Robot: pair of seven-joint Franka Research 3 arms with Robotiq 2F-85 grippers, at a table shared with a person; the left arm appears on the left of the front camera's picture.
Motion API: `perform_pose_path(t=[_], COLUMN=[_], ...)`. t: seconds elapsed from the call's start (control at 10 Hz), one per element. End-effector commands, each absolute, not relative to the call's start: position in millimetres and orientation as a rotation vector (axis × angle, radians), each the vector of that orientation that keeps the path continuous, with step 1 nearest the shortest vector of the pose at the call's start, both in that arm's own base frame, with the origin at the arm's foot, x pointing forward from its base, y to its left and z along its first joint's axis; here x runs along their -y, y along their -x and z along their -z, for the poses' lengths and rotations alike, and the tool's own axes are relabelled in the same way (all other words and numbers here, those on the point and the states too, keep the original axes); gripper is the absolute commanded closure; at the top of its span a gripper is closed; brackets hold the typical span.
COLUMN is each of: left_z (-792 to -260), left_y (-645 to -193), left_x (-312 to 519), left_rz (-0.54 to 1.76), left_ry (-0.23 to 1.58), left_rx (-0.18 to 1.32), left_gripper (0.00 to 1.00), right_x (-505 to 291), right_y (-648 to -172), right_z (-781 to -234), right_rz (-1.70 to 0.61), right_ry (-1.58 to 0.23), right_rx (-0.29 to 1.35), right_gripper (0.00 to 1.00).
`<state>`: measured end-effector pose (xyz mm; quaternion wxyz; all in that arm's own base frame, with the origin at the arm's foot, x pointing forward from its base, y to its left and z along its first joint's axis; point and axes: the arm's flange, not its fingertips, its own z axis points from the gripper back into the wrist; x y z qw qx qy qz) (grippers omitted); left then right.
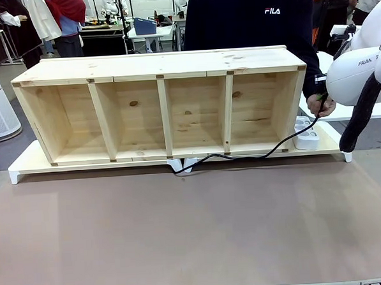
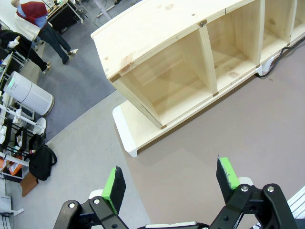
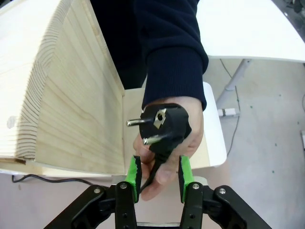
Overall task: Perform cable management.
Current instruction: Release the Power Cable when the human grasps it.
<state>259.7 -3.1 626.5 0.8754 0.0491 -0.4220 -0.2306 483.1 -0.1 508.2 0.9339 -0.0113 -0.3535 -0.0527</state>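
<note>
At the right end of the long pale wooden shelf (image 1: 160, 109), the thin glossy black cable (image 1: 242, 157) runs along the shelf's front foot from near the middle, curves up past the white multi-socket power strip (image 1: 306, 135) and ends in the person's hand (image 1: 321, 105). In the right wrist view the cable's round black plug (image 3: 162, 125), with two metal pins pointing toward the shelf's side wall, sits in that hand (image 3: 167, 143), the cord dropping down from it between the right gripper (image 3: 158, 175)'s two green pads (image 3: 134, 174). The pads stand apart on either side of the cord and the person's fingers; whether they press on anything I cannot tell, and the gripper looks released rather than clenched. The person wears a dark navy sleeve (image 3: 171, 52) and stands at the far side behind the shelf's right end. The right white arm (image 1: 359, 70) comes in from the right edge of the front view, with its thick black sleeve hanging beside it. The shelf has four open compartments and stands on a white base at the far part of the brown desk (image 1: 195, 231). In the left wrist view the left gripper (image 2: 171, 183) hangs above the desk's near left corner, its green-padded fingers spread wide with nothing between them, well apart from the shelf's (image 2: 190, 57) left end.
</note>
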Motion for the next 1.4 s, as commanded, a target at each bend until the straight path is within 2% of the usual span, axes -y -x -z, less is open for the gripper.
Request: perform_pose_path(t=[0.0, 0.1, 0.2, 0.3, 0.4, 0.5, 0.6, 0.7, 1.0, 1.3], left_z=[-626.7, -626.7, -626.7, -626.7, -626.7, -626.7, -626.7, -626.7, -626.7, -626.7], left_y=[-259.4, -259.4, -259.4, -259.4, -259.4, -259.4, -259.4, -259.4, -259.4, -259.4], left_x=[2.6, 2.6, 2.6, 2.6, 2.6, 2.6, 2.6, 2.6, 2.6, 2.6], left_rz=[0.481, 0.481, 0.481, 0.481, 0.481, 0.481, 0.481, 0.481, 0.481, 0.481], left_ry=[-0.103, -0.103, -0.103, -0.103, -0.103, -0.103, -0.103, -0.103, -0.103, -0.103], left_rx=[0.882, 0.882, 0.882, 0.882, 0.882, 0.882, 0.882, 0.882, 0.882, 0.882], left_gripper=[0.0, 0.0, 0.0, 0.0, 0.0, 0.0, 0.0, 0.0, 0.0, 0.0], right_x=[1.4, 1.0, 1.0, 0.9, 0.8, 0.8, 0.7, 0.7, 4.9, -0.1], right_y=[-480.6, -480.3, -480.4, -479.9, -479.5, -479.6, -479.4, -479.0, -477.7, -479.0], right_z=[-514.5, -514.8, -515.2, -515.2, -515.2, -515.4, -515.7, -515.8, -514.6, -512.8], right_rz=[0.101, 0.099, 0.098, 0.095, 0.092, 0.091, 0.088, 0.087, 0.102, 0.101], right_ry=[0.016, 0.018, 0.019, 0.019, 0.02, 0.02, 0.02, 0.019, -0.023, 0.03], right_rx=[0.703, 0.702, 0.701, 0.699, 0.697, 0.695, 0.695, 0.694, 0.729, 0.709], right_gripper=[0.27, 0.41, 0.08, 0.22, 0.0, 0.03, 0.16, 0.0, 0.0, 0.0])
